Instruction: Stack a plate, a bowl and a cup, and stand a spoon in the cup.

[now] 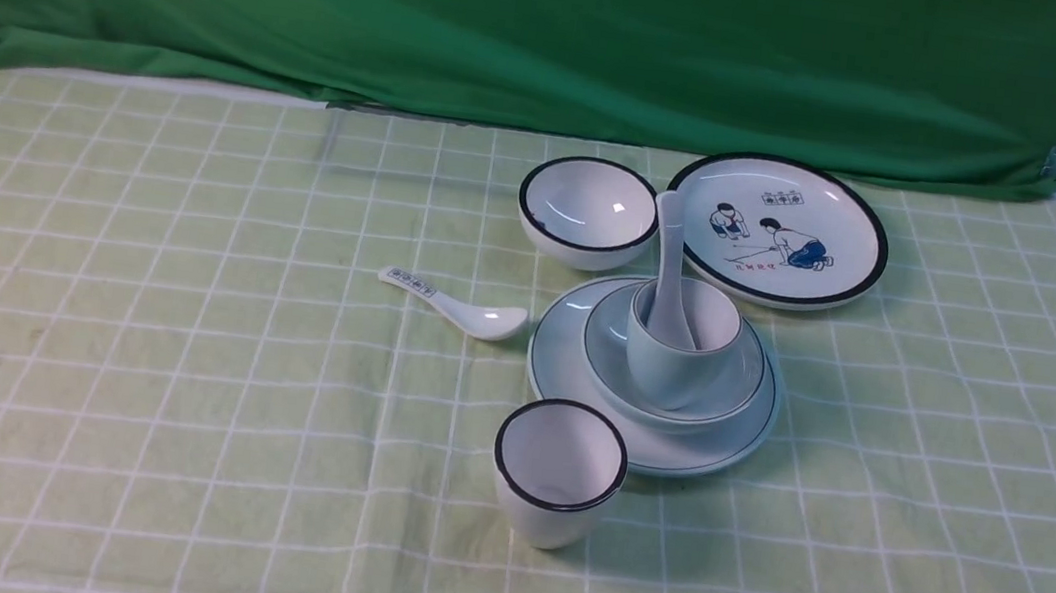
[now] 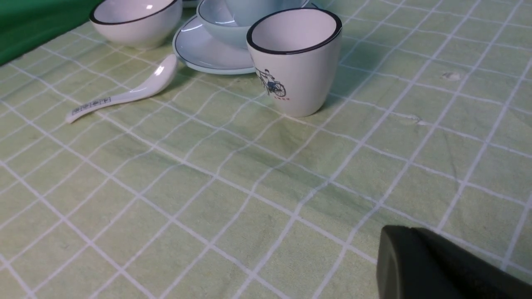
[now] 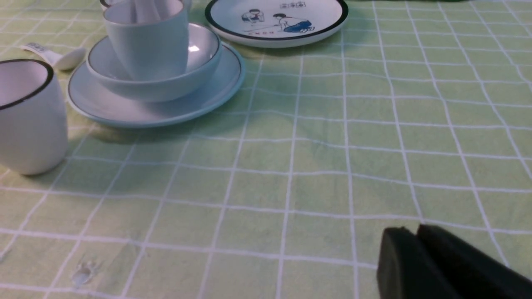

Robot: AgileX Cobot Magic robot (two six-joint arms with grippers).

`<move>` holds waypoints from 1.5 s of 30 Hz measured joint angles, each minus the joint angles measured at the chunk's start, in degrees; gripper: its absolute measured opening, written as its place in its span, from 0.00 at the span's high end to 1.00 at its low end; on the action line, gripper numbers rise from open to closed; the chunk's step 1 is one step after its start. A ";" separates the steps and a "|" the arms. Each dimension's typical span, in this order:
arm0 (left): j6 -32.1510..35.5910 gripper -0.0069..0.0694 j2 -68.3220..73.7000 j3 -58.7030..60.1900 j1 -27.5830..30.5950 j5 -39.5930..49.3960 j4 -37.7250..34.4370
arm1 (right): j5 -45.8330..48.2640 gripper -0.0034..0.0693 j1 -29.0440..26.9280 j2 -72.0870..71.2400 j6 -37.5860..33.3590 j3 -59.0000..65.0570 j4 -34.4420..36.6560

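The pale plate [image 1: 558, 381] lies right of centre on the checked cloth. The shallow bowl [image 1: 604, 346] sits on it, and the thin-rimmed cup [image 1: 674, 375] stands in the bowl. The plain white spoon [image 1: 670, 244] stands in the cup with its handle leaning up and away. The right wrist view shows the same stack: plate [image 3: 124, 112], bowl [image 3: 166, 89], cup [image 3: 153, 45]. My left gripper [image 2: 410, 229] is shut and my right gripper [image 3: 415, 229] nearly shut, both empty, low over bare cloth and well short of the stack. Neither gripper shows in the front view.
A black-rimmed cup [image 1: 557, 471] stands just in front of the stack. A black-rimmed bowl [image 1: 587, 211] and a cartoon plate [image 1: 849, 225] lie behind it. A spoon with a printed handle [image 1: 452, 302] lies to its left. A green cloth backdrop [image 1: 521, 24] closes the far edge.
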 joint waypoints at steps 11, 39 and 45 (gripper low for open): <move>-1.91 0.91 -5.21 0.05 16.71 -18.51 -1.83 | -0.04 0.80 0.00 0.00 0.02 0.00 0.00; -9.85 0.91 -15.16 0.05 43.54 2.94 -3.00 | -0.19 0.70 0.00 0.00 0.07 0.02 0.04; -9.85 0.91 -15.16 0.05 43.54 2.94 -3.00 | -0.19 0.68 0.00 0.00 0.07 0.02 0.04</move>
